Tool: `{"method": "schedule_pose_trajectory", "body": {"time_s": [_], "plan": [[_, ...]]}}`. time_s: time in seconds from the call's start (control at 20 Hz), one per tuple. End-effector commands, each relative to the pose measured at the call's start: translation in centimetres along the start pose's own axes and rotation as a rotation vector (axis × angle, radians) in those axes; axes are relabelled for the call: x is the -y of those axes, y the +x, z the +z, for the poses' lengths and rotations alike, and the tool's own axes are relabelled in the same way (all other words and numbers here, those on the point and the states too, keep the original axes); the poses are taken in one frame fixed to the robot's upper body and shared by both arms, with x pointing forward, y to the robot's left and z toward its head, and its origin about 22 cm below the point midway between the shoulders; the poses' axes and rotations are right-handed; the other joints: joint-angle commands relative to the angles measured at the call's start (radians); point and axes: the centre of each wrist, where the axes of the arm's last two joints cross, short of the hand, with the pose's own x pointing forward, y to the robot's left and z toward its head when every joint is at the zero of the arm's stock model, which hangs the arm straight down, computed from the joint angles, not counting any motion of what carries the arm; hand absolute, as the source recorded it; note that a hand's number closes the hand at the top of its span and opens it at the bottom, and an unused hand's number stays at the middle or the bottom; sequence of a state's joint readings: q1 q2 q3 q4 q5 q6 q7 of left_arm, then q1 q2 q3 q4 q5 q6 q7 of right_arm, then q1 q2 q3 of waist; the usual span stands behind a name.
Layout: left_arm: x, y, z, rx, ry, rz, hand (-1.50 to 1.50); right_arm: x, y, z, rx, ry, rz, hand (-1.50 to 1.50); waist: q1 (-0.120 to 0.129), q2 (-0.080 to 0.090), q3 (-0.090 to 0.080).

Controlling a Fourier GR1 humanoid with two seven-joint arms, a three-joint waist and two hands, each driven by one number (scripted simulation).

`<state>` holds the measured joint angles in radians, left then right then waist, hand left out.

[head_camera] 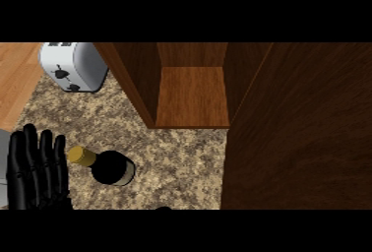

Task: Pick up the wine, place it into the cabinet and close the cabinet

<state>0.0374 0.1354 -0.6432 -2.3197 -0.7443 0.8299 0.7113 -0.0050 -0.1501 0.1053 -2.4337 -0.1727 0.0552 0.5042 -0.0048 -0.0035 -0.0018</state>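
Observation:
The wine bottle [109,166] stands on the speckled counter at lower left, dark with a gold cap, seen from above. My left hand [36,170] shows at the left edge beside it, fingers straight and pointing up, not touching the bottle. The wooden cabinet [193,96] is open at the top middle, its shelf bare. Its open door [298,128] fills the right side of the view. A small dark tip at the lower edge, right of the bottle, may belong to my right hand; too little shows to tell.
A white toaster [73,66] stands at the upper left on the counter [94,123]. A strip of wooden floor shows along the left edge. The open door blocks the right half of the view.

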Motion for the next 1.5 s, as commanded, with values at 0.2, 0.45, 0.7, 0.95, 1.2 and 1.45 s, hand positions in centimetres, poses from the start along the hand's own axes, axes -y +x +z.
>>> {"method": "schedule_pose_trajectory", "body": {"time_s": [0.2,0.45,0.7,0.95,1.2,1.45], "plan": [[-2.6,1.7,-0.2,-0.132,-0.023,0.188,-1.5,-0.5,2.7,1.7,0.053,0.014,-0.005,-1.5,-0.005,0.0,-0.002],[-2.8,-0.9,-0.4,-0.162,0.005,0.164,-1.5,-0.4,2.8,2.5,0.043,0.036,-0.007,-1.5,-0.007,0.001,-0.002],[-3.6,-4.0,-0.3,-0.201,-0.022,0.163,-1.5,-0.1,3.1,2.2,0.025,0.027,-0.005,-1.5,0.0,0.001,-0.002],[-5.5,-6.8,-1.7,-0.177,0.03,0.146,-1.5,-1.5,3.6,2.6,0.056,0.016,-0.013,-1.5,0.004,0.0,-0.001],[-7.9,-10.7,-1.0,-0.165,0.044,0.138,-1.5,-1.2,3.4,2.4,0.061,-0.003,-0.016,-1.5,0.009,-0.001,-0.001],[-8.4,-13.9,-0.8,-0.19,0.042,0.142,-1.5,-0.8,3.6,3.3,0.021,0.031,0.003,-1.5,0.001,0.001,0.001]]}}
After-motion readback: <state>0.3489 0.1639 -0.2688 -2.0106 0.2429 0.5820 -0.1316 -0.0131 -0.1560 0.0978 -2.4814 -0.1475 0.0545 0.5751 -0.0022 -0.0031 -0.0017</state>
